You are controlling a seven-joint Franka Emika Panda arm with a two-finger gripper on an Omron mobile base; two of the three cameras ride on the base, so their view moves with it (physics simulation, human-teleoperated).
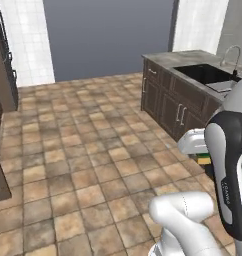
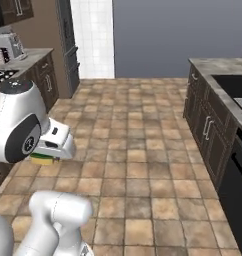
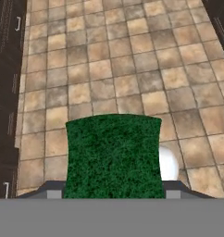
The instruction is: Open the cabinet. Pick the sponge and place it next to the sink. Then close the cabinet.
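While held over tiled floor, gripper (image 3: 114, 194) clamps one sponge (image 3: 114, 155).

White arm over tiled floor (image 2: 138, 165), claw (image 2: 47, 156) clamping sponge (image 2: 42, 160), sink counter (image 2: 213, 66) right

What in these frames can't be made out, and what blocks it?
- Pincer inner faces: hand view, covered by the sponge it grips.
- Sponge: both base views, mostly behind the white hand; a yellow-green sliver shows.
- Sink: left base view, near part hidden by the arm; right base view, cut by the edge.
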